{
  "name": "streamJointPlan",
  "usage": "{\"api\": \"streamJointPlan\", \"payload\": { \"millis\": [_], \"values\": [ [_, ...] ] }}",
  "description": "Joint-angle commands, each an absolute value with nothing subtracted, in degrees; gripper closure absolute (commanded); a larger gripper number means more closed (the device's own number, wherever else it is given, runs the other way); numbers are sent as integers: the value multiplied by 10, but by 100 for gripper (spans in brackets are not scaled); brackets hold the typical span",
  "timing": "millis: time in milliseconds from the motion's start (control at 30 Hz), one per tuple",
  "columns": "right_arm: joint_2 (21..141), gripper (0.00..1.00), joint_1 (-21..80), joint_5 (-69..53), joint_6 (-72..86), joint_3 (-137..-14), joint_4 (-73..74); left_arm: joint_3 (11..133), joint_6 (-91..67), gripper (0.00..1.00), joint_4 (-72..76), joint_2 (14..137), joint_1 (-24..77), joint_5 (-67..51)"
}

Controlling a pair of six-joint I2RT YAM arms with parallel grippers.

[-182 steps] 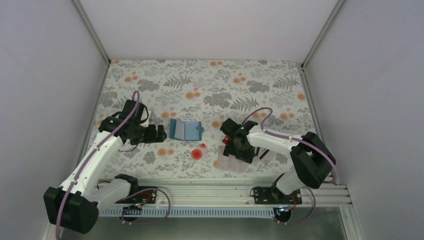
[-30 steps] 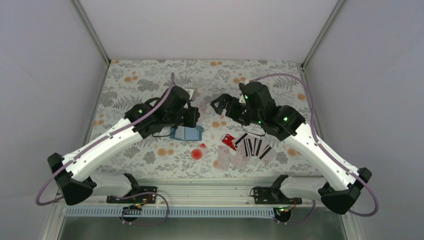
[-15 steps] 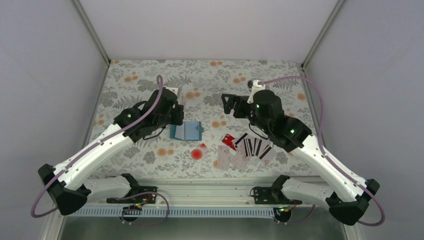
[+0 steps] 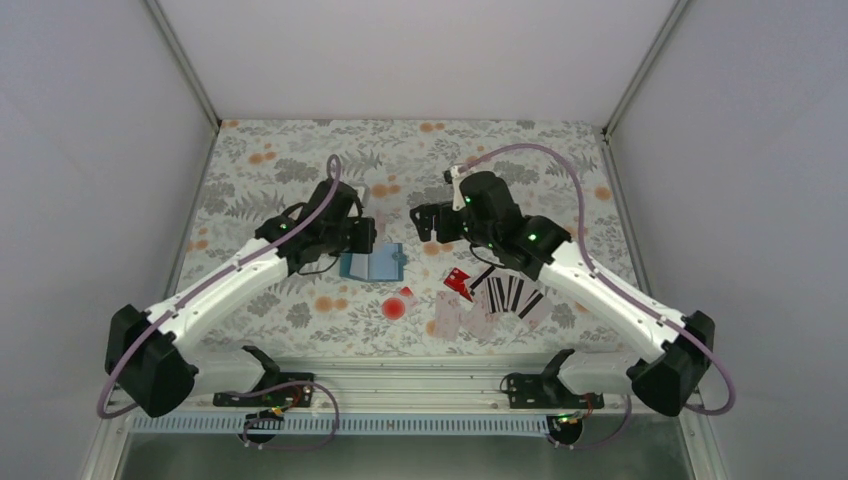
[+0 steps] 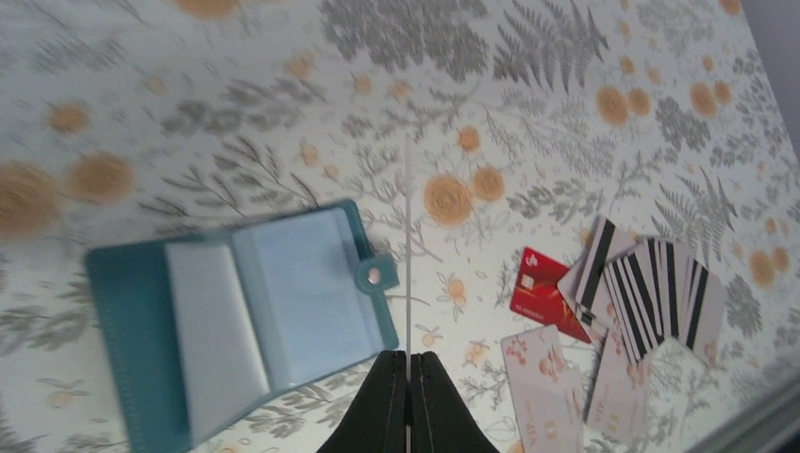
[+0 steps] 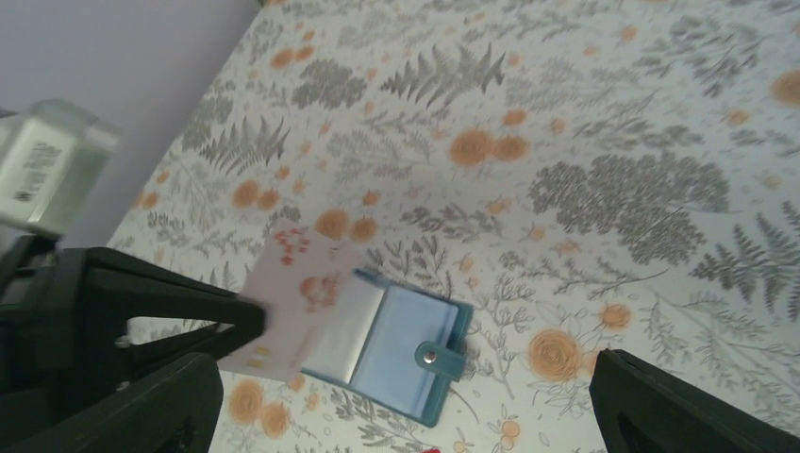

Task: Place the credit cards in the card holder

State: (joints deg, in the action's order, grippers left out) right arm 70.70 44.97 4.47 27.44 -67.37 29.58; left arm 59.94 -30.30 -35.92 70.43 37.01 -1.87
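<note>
Left jaws are closed on one pale card point(image 6: 292, 304) and hold it on edge above the open blue card holder point(image 5: 255, 311), which lies mid-bench. The card's plane runs roughly parallel to the holder's fold. Right jaws are wide apart and empty, and farther from the holder. The other cards point(image 4: 497, 298) are fanned toward the bench's near edge, right of the holder.

White arms point(image 4: 215, 290) — black joints, purple cables point(image 4: 520, 148)

A tabletop point(image 4: 420, 150) covered in a pale cloth printed with grey ferns and orange flowers carries a round red spot point(image 4: 396, 308). Nearer than the spot runs a metal rail point(image 4: 420, 385). Beyond the spot and to both sides stand plain grey walls point(image 4: 420, 60).
</note>
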Motion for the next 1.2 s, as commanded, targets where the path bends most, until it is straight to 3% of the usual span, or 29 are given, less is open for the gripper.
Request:
{"api": "streamJointPlan", "payload": {
  "millis": [0, 400, 1167],
  "values": [
    [729, 1, 445, 0, 271, -669, 284, 553, -323, 97, -276, 737, 338, -137],
    [813, 1, 442, -58, 285, -669, 264, 484, -294, 98, -214, 794, 237, -228],
    [942, 25, 441, -113, 275, -658, 229, 386, -307, 98, -143, 809, 188, -270]
  ]
}}
